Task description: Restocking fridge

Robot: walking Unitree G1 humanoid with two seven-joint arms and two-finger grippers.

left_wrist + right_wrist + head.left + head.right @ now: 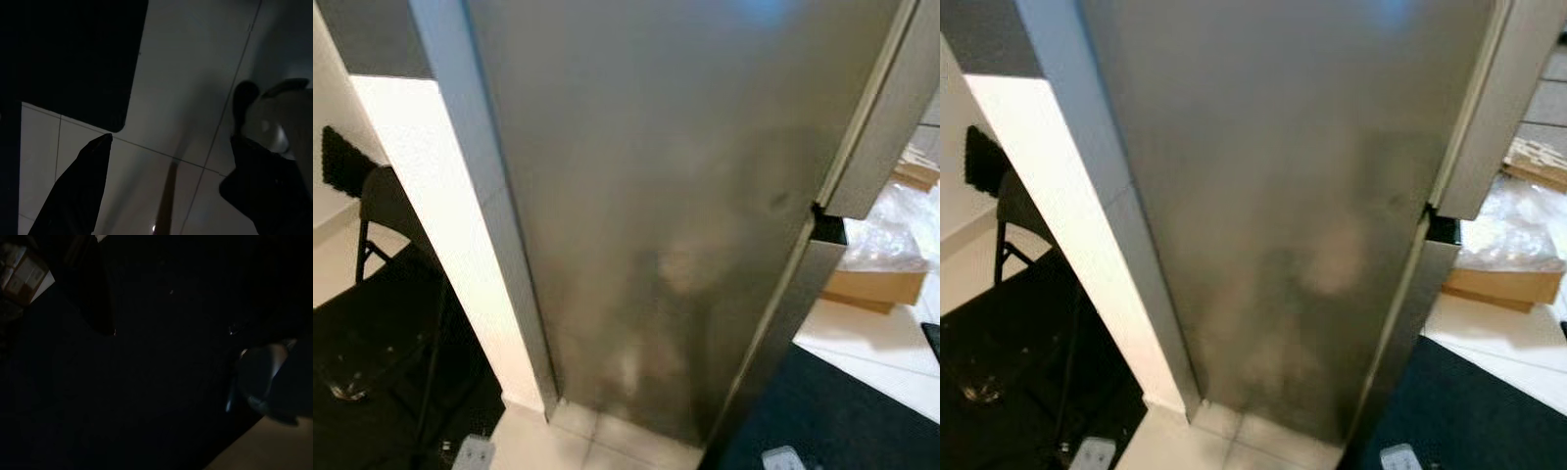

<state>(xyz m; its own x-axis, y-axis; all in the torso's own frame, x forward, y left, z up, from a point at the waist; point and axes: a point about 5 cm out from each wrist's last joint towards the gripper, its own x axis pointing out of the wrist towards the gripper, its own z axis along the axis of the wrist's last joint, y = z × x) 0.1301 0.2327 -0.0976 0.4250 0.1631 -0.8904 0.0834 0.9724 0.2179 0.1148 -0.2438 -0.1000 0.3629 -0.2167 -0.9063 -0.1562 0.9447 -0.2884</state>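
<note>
I'm facing the steel side of the fridge up close. L gripper (161, 161) hangs released over floor tiles (186, 73); R gripper's state I can't tell.

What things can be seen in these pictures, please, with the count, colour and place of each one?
fridge: one, grey steel, doors shut, directly ahead.
wall: one, white, left of the fridge.
folding chair: one, black, far left beside the wall.
mat: one, dark, on the floor at lower right.
cardboard box: one, brown, on the floor right of the fridge.
plastic wrap: one clear bundle, on top of the cardboard box.
floor tiles: pale, at the fridge's foot.
left gripper: black fingers apart, hanging over the tiles.
right gripper: hanging over dark floor, very dim.
</note>
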